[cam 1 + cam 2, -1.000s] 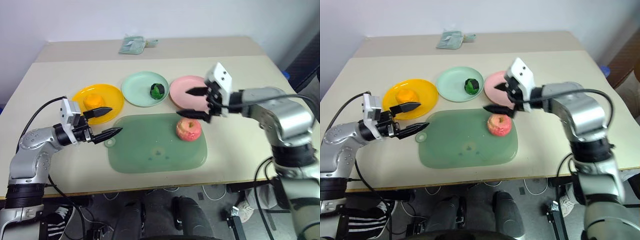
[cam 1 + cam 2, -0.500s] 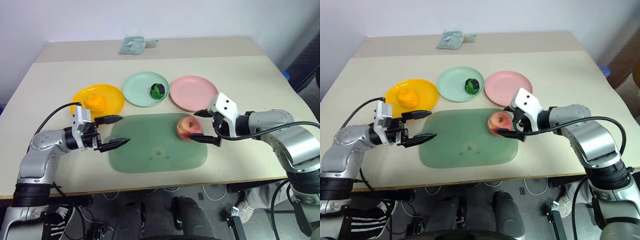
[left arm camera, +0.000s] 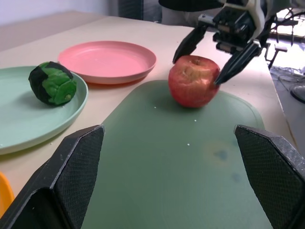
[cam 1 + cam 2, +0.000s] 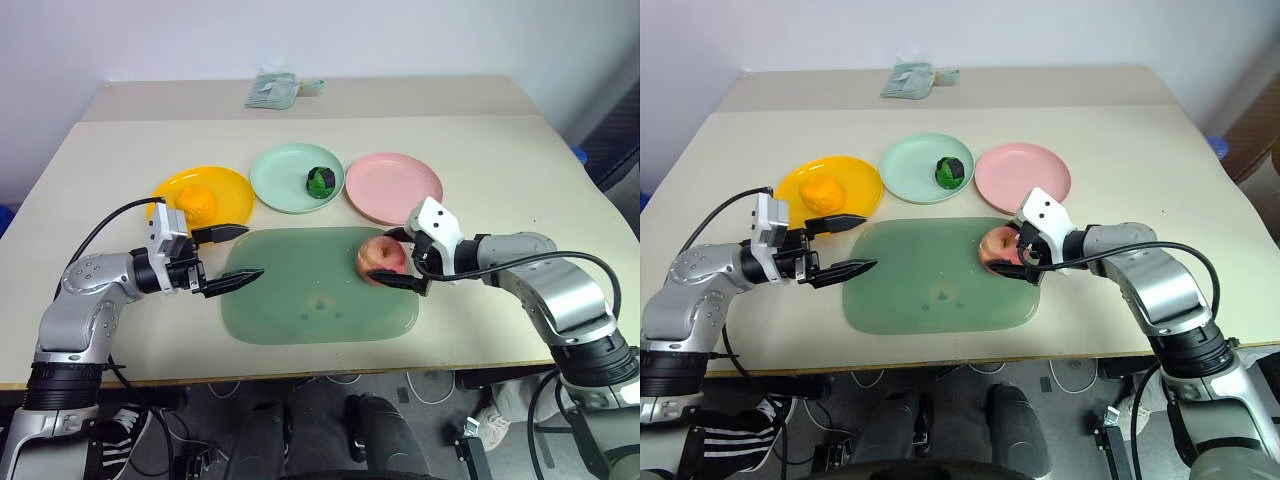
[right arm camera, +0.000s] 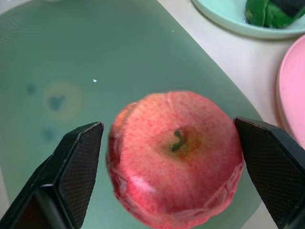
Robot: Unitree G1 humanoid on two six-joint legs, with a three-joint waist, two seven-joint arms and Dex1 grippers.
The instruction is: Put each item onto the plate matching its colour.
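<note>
Right wrist view: the red-pink apple [image 5: 175, 155] sits stem-up on the green mat [image 5: 57, 57], framed between the right gripper's two black fingers [image 5: 71, 157], one on each side, with a little space left on the left side only.
Right gripper [image 4: 405, 258]: at centre right of the left eye view, jaws spread wide around the apple and not yet closed on it; nothing is held.
Left gripper [image 4: 232, 254]: at centre left of the left eye view, over the mat's left edge, jaws spread apart and empty.
Orange fruit [image 4: 196, 201]: already on the yellow-orange plate [image 4: 230, 185], upper left of the left eye view.
Green-and-black lump [image 4: 320, 181]: already on the mint green plate [image 4: 280, 175], upper centre.
Pink plate [image 4: 395, 190]: bare, just above and to the right of the apple in the left eye view, close to the mat's upper right corner.
Apple's place: on the mat near its upper right corner, not on any plate.
Step in hand: by my reading, the pickup of the last item; two of the three are sorted and the right gripper is lined up on the third.
Next move calls for: closing the fingers squarely on the apple's round sides so it does not roll or squirt out, then a lift clear of the mat and a short carry to the pink plate.
Risk: a grip set too high could slip off the smooth curve.
</note>
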